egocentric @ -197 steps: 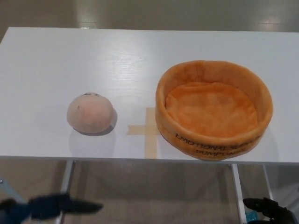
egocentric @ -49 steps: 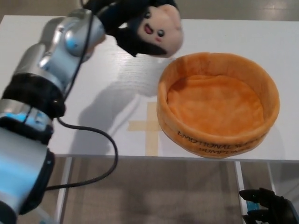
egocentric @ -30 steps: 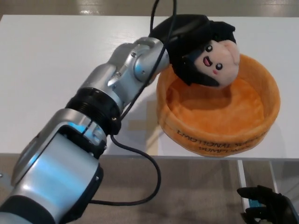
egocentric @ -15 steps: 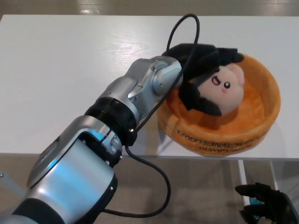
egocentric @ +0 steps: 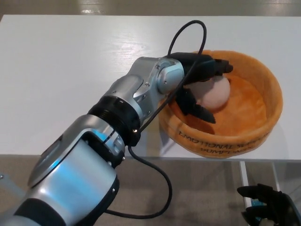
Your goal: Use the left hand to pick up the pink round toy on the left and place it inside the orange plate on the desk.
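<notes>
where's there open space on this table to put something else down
The table is bare across its left half and along the far edge behind the plate. The crowded spot is the plate itself, where the left hand is around the toy.

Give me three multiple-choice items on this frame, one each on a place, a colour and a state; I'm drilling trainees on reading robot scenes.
1. Where is the pink round toy?
A. On the bare desk, left of the plate
B. Inside the orange plate
C. On the floor

2. What colour is the cross-shaped tape mark on the desk?
A. Tan
B. Blue
C. Green

3. What is the left hand doing?
A. Hanging beside the desk
B. Resting flat on the desk
C. Wrapped around the toy over the plate

Answers: 1 B, the toy sits within the plate's rim. 2 A, a tan strip shows beside the plate. 3 C, black fingers curl around the toy.
</notes>
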### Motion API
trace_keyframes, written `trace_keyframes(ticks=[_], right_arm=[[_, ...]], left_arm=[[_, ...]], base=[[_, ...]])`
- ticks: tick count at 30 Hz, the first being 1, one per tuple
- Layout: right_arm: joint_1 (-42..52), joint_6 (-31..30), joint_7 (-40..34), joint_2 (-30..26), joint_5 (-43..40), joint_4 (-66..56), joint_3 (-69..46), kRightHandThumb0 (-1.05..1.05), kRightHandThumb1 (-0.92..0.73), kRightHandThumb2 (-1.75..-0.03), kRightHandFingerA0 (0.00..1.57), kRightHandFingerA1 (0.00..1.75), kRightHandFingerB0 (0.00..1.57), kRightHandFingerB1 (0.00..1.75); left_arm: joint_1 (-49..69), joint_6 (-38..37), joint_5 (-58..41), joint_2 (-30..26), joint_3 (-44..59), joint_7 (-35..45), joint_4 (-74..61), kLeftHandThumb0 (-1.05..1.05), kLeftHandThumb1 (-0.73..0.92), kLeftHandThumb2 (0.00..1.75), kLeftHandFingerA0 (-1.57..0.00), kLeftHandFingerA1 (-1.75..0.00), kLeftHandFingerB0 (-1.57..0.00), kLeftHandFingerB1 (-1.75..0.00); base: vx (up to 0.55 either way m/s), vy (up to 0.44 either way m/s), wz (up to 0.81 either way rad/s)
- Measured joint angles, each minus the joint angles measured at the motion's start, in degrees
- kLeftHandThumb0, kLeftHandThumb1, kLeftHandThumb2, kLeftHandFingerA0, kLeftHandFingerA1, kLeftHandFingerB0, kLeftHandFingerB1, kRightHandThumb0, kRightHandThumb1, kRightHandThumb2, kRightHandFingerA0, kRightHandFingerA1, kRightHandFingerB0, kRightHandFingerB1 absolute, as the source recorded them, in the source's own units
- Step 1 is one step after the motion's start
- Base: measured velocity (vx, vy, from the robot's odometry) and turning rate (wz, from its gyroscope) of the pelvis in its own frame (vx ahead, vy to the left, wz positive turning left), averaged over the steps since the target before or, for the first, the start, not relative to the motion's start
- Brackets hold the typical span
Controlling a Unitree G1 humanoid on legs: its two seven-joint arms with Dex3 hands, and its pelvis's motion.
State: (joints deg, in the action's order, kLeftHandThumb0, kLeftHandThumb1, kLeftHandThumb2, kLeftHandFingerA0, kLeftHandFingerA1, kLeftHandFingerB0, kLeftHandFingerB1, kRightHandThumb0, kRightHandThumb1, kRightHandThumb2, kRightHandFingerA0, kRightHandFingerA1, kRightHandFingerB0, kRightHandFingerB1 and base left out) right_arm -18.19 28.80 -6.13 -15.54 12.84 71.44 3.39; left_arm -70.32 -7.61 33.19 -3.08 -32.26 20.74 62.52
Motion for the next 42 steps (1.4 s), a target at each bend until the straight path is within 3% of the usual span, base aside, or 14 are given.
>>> trace_keyframes(ticks=[8, 14, 15, 16, 17, 18, 19, 28, 29, 30, 32, 33, 38, 42], right_arm=[[-0.11, -0.04, 0.13, -0.01, 0.01, 0.0, -0.08, -0.11, -0.63, -0.58, 0.6, 0.55, 0.59, 0.49], [-0.09, -0.01, 0.16, -0.01, 0.0, 0.03, -0.11, -0.13, -0.64, -0.58, 0.59, 0.54, 0.58, 0.48], [-0.08, -0.02, 0.16, -0.01, 0.0, 0.04, -0.11, -0.12, -0.63, -0.58, 0.59, 0.55, 0.59, 0.49], [-0.06, -0.02, 0.16, -0.02, 0.0, 0.04, -0.12, -0.12, -0.63, -0.58, 0.59, 0.55, 0.59, 0.49], [-0.06, 0.0, 0.16, -0.02, 0.0, 0.03, -0.12, -0.12, -0.63, -0.58, 0.57, 0.53, 0.59, 0.49], [-0.06, 0.0, 0.16, -0.02, 0.0, 0.03, -0.12, -0.12, -0.63, -0.58, 0.57, 0.53, 0.59, 0.49], [-0.07, 0.01, 0.16, -0.02, 0.0, 0.03, -0.12, -0.12, -0.64, -0.58, 0.59, 0.55, 0.58, 0.48], [-0.11, 0.03, 0.16, -0.02, 0.01, 0.01, -0.11, -0.12, -0.63, -0.58, 0.6, 0.55, 0.59, 0.48], [-0.13, 0.03, 0.16, -0.02, 0.01, 0.01, -0.11, -0.12, -0.63, -0.58, 0.6, 0.55, 0.59, 0.49], [-0.13, 0.03, 0.16, -0.02, 0.01, 0.01, -0.11, -0.13, -0.63, -0.58, 0.6, 0.55, 0.59, 0.48], [-0.13, 0.03, 0.16, -0.02, 0.01, 0.01, -0.11, -0.13, -0.63, -0.58, 0.6, 0.55, 0.59, 0.48], [-0.15, 0.03, 0.16, -0.02, 0.01, 0.01, -0.1, -0.13, -0.63, -0.58, 0.59, 0.54, 0.59, 0.48], [-0.28, 0.03, 0.16, -0.01, 0.02, 0.0, -0.09, -0.12, -0.63, -0.58, 0.61, 0.55, 0.59, 0.48], [-0.3, 0.04, 0.16, -0.02, 0.02, 0.0, -0.09, -0.12, -0.63, -0.58, 0.59, 0.55, 0.59, 0.48]], left_arm=[[-1.44, 0.68, -0.56, -2.02, 1.85, 3.2, -6.33, -1.05, 0.64, 0.64, 0.0, 0.0, 0.0, -0.01], [-0.67, 0.98, -2.21, -6.24, 5.98, 6.03, -18.29, -0.96, 0.51, 0.61, 0.0, 0.0, 0.0, 0.0], [-0.43, 0.93, -2.6, -6.8, 6.67, 6.25, -19.98, -0.69, 0.42, 0.78, 0.0, 0.0, 0.0, -0.02], [0.1, 0.8, -3.21, -7.61, 7.83, 6.57, -22.66, -0.69, 0.42, 0.78, 0.0, 0.0, 0.0, -0.02], [0.62, 0.79, -3.57, -8.0, 8.52, 6.75, -24.42, -0.21, 0.21, 0.6, 0.0, -0.16, 0.0, -0.21], [0.91, 0.81, -3.76, -8.2, 8.8, 6.83, -25.36, -0.21, 0.21, 0.6, 0.0, -0.16, 0.0, -0.21], [2.06, 0.81, -4.38, -8.89, 9.99, 6.92, -28.77, -0.08, 0.37, 0.66, 0.0, -0.09, 0.0, -0.22], [8.96, 0.51, -8.15, -12.54, 16.51, 7.54, -46.64, -0.03, 0.42, 0.69, 0.0, -0.14, -0.02, -0.24], [9.63, 0.48, -8.47, -12.92, 16.94, 7.64, -48.11, 0.05, 0.53, 0.56, 0.0, -0.22, -0.09, -0.27], [10.28, 0.42, -8.77, -13.34, 17.36, 7.75, -49.48, 0.07, 0.47, 0.72, -0.01, -0.15, -0.07, -0.35], [12.79, 0.35, -9.75, -14.79, 18.95, 8.08, -54.72, 0.07, 0.47, 0.72, -0.01, -0.15, -0.07, -0.35], [13.75, 0.36, -10.05, -15.27, 19.58, 8.23, -56.67, 0.13, 0.59, 0.57, -0.01, -0.3, -0.19, -0.3], [19.38, 0.8, -12.94, -17.76, 22.83, 9.16, -66.88, 0.09, 0.57, 0.64, -0.09, -0.19, -0.18, -0.34], [23.38, 1.14, -15.4, -19.43, 25.22, 9.93, -72.77, 0.01, 0.64, 0.6, -0.08, -0.34, -0.29, -0.33]], base=[[0.0, 0.0, 0.0], [0.0, 0.0, 0.0], [0.0, 0.0, 0.0], [0.0, 0.0, 0.0], [0.0, 0.0, 0.0], [0.0, 0.0, 0.0], [0.0, 0.0, 0.0], [0.0, 0.0, 0.0], [0.0, 0.0, 0.0], [0.0, 0.0, 0.0], [0.0, 0.0, 0.0], [0.0, 0.0, 0.0], [0.0, 0.0, 0.0], [0.0, 0.0, 0.0]])
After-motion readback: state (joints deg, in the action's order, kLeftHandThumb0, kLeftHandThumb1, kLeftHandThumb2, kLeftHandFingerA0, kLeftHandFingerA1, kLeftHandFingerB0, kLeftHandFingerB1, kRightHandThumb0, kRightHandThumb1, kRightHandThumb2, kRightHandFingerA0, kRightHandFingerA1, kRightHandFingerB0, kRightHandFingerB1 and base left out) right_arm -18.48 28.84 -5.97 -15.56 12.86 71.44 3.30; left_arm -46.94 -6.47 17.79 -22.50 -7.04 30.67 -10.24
